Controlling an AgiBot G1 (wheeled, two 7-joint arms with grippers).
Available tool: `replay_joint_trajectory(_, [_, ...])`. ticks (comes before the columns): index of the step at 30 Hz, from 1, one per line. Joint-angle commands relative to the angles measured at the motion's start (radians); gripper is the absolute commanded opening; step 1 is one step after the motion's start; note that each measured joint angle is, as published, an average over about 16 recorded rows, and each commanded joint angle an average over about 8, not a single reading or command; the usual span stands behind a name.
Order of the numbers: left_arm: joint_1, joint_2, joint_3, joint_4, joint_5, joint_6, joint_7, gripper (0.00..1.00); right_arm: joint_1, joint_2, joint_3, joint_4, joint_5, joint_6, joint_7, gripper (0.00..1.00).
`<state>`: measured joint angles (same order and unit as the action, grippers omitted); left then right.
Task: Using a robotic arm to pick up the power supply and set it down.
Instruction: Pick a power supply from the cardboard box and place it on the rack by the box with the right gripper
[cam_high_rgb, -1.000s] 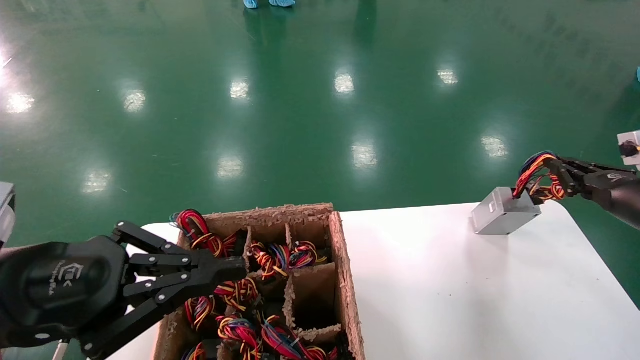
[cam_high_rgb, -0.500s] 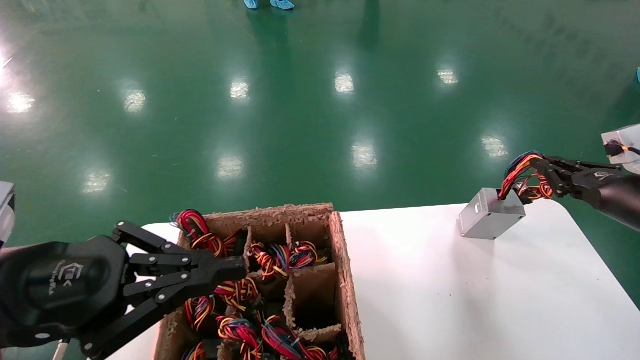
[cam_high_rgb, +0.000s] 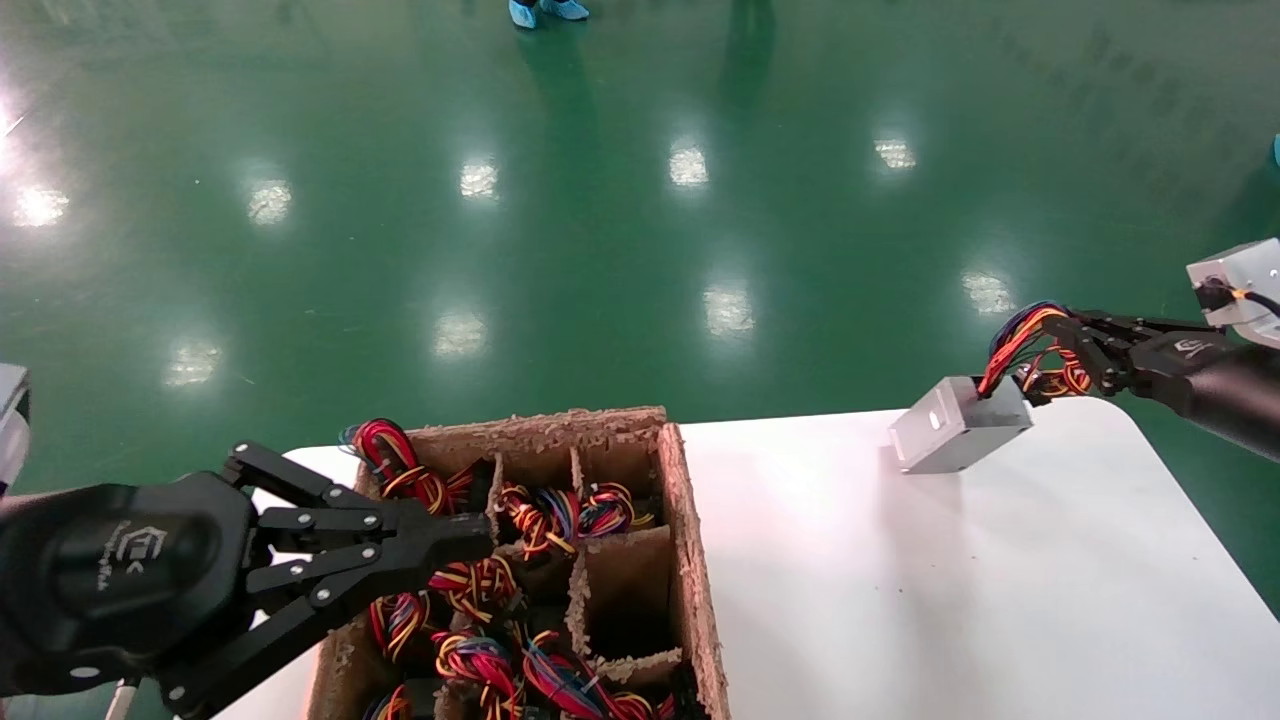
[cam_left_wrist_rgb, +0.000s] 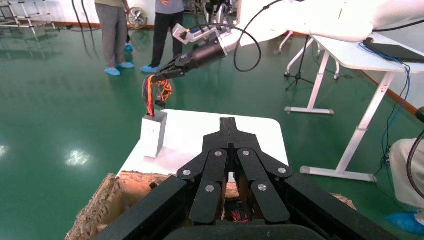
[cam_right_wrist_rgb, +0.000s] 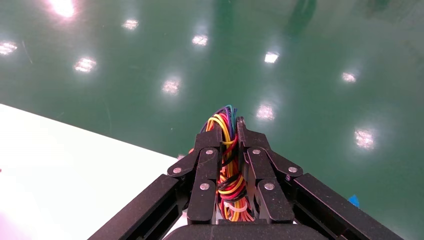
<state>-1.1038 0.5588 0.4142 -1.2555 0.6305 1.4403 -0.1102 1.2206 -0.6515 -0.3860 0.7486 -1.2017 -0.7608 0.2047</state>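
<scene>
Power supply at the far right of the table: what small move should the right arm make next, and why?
Probably lower it a little more before letting go. The right claw is shut on the wire bundle, and the power supply hangs tilted from it at the white table's far edge; whether it touches the top is unclear. The left claw sits parked over the cardboard box.

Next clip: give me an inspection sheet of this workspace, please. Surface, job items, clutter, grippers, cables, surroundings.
Surface: white table, mostly bare.
Job's things: power supply hanging by its wire bundle above the table's far right part.
Clutter: divided cardboard box full of wired units.
Grippers: right gripper shut on the wire bundle; left gripper shut, over the box.
Cables: cable looping along the right arm.
Surroundings: green floor; people standing beyond; white desk.
</scene>
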Motion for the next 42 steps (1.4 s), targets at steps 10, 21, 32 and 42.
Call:
replay_joint_trajectory(10, [0.000,0.000,0.000,0.000,0.000,0.000,0.000,0.00,0.007,-0.004,-0.019,0.013,-0.020,-0.019,0.009,0.00])
replay_joint_trajectory(21, [0.000,0.000,0.000,0.000,0.000,0.000,0.000,0.00,0.004,-0.032,-0.027,0.017,-0.032,0.021,0.032,0.00])
replay_joint_trajectory(32, [0.000,0.000,0.000,0.000,0.000,0.000,0.000,0.00,-0.016,-0.026,-0.041,0.047,-0.055,0.062,0.083,0.00])
replay_joint_trajectory(42, [0.000,0.000,0.000,0.000,0.000,0.000,0.000,0.00,-0.029,-0.018,-0.054,0.077,-0.069,0.071,0.121,0.50])
